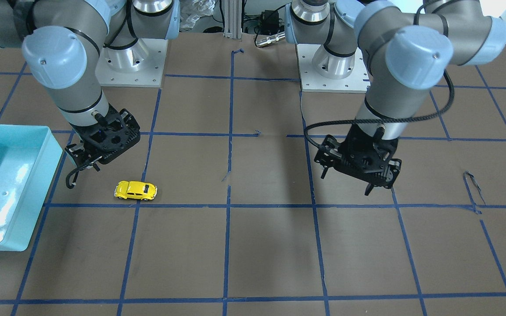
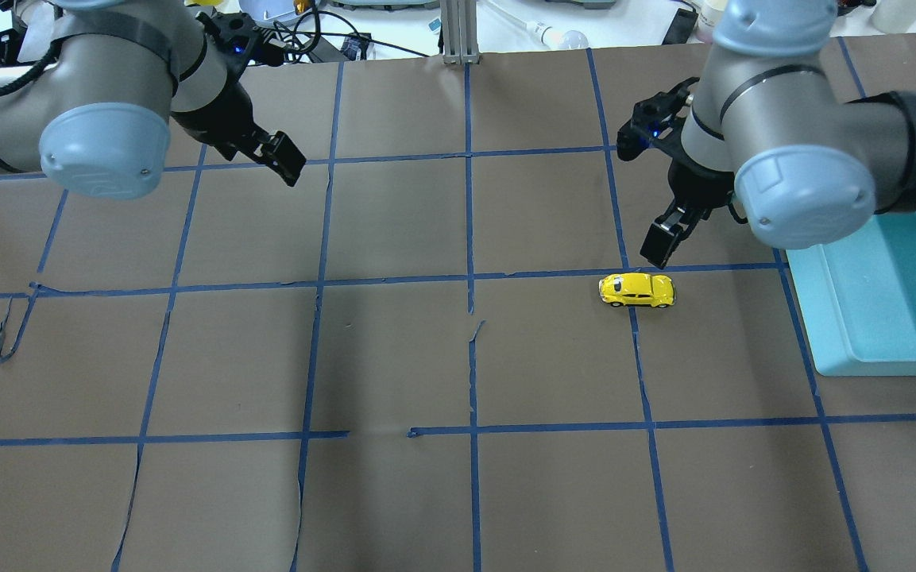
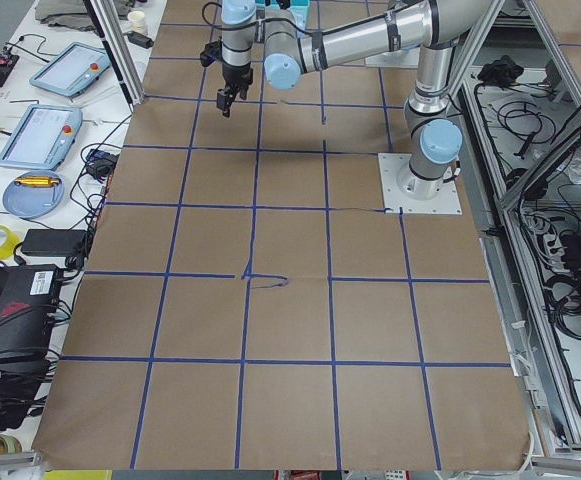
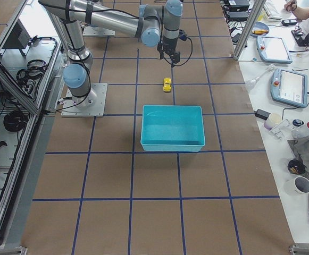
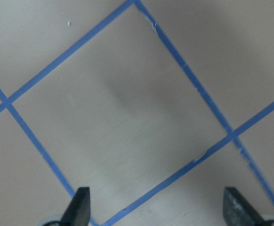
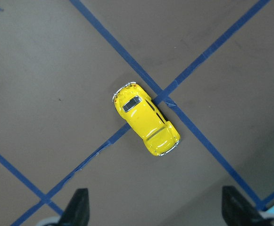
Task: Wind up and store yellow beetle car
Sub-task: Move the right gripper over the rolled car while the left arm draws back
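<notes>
1. Yellow beetle car (image 2: 637,290) sits upright on its wheels on the counter (image 2: 394,357), near the teal bin (image 2: 887,364) but not touching it. It is outside the bin and straddles a blue tape line.
2. Right end effector (image 6: 158,212) hangs above the counter near the bin, on the car's side. Jaws are spread wide and hold nothing, clear of the car.
3. Left end effector (image 5: 158,209) is well apart from the bin, over bare taped counter. Jaws are wide apart and empty.
</notes>
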Tool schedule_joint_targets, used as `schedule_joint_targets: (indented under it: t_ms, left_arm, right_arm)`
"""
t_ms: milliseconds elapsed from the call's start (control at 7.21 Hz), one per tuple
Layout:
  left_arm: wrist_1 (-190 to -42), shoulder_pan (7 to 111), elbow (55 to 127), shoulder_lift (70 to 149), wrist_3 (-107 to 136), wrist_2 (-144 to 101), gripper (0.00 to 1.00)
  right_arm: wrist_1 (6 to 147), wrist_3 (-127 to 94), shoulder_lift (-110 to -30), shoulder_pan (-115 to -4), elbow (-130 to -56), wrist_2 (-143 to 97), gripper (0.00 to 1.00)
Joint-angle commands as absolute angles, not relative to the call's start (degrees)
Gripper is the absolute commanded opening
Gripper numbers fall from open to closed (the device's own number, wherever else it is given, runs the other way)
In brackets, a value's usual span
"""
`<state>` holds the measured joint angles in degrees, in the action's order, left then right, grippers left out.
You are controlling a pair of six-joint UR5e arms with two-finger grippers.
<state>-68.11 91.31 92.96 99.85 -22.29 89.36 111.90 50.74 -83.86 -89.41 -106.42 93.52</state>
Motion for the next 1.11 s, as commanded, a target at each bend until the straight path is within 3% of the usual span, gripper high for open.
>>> schedule_joint_targets:
  t_ms: [0,416,971]
  left_arm:
    - [-74.93,95.45,91.41,95.81,-8.93,90.26,1.00]
    - [-97.92,92.14,82.56,94.13,-8.69,89.83,1.00]
    - [-97.47,87.64,82.62,91.94,-10.72,89.47,0.95]
  right_arm:
    - [124.41,67.61,-81.31,-89.47,-113.09,93.52,1.00]
    - [135.32,85.14,-74.81,-89.39,-114.08,93.43,1.00]
    - [139.04,86.92,-69.09,-89.38,-113.73,92.99,1.00]
